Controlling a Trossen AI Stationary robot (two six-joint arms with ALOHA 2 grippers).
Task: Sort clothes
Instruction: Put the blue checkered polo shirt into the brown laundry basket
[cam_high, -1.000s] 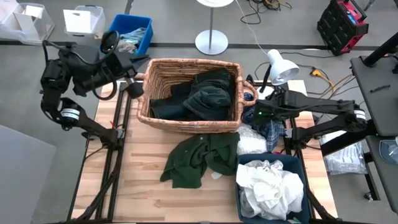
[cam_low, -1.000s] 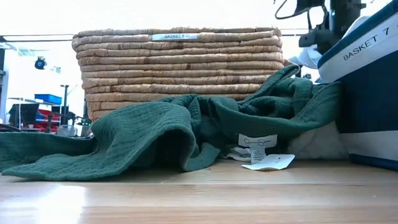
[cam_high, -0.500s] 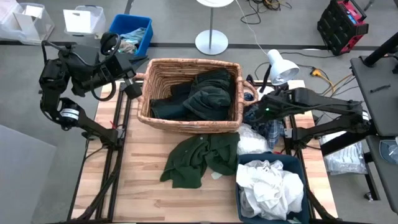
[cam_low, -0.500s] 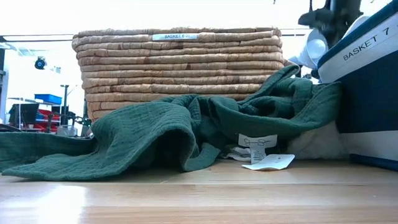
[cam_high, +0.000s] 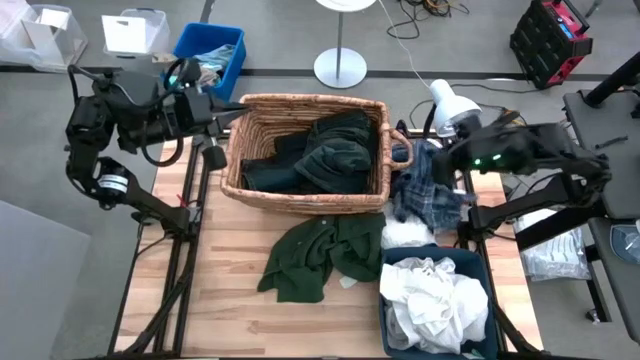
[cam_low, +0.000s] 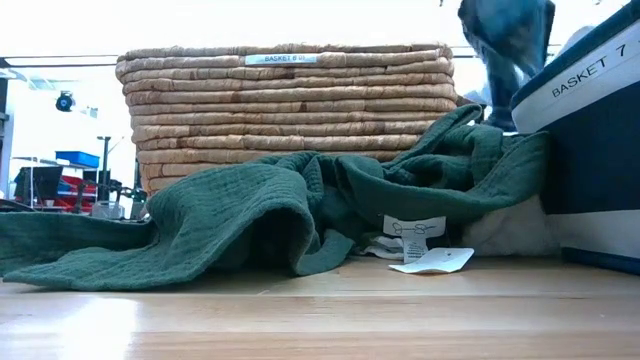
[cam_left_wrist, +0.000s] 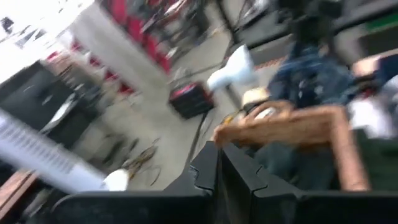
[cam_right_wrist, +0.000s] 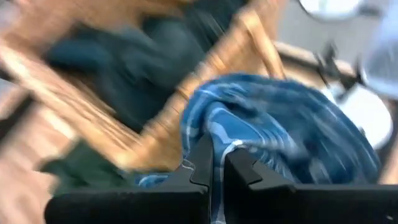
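Wooden-slat counter (cam_high: 220, 300) carries a woven wicker basket (cam_high: 305, 195) at 12 o'clock, holding black and dark green garments (cam_high: 325, 150). Dark green textured shirt (cam_high: 320, 255) lies crumpled on the counter just in front of the basket, touching its front wall in the low view (cam_low: 250, 215). Navy-blue plastic bin (cam_high: 480, 262) at 4 o'clock holds white garments (cam_high: 435, 300); another white garment (cam_high: 405, 235) sits between bin and basket. Right end effector (cam_right_wrist: 212, 163) is clamped on a navy-blue plaid shirt (cam_high: 425, 190), which hangs lifted at 2 o'clock, just beside the basket's right handle. Left end effector (cam_left_wrist: 221, 163) hovers off the basket's left side at 10 o'clock, fingers together, gripping nothing. White desk lamp (cam_high: 452, 105) stands behind the plaid shirt.
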